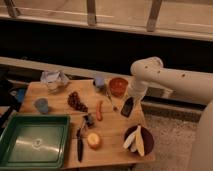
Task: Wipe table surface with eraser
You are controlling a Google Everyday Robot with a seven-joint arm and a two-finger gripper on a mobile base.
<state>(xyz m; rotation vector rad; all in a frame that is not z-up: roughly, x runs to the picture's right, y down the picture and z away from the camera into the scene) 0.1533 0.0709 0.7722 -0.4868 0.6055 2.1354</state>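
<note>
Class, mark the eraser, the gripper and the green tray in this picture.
eraser [127, 108]: camera view, centre of the dark block.
gripper [131, 96]: camera view, tip of the white arm, directly above the eraser, beside the reddish bowl [118, 90].
green tray [20, 150]: camera view, bare floor near its left wall.

The gripper [129, 101] is over the eraser [127, 108] on the table surface [113, 131], just before the bowl [118, 86].
</note>
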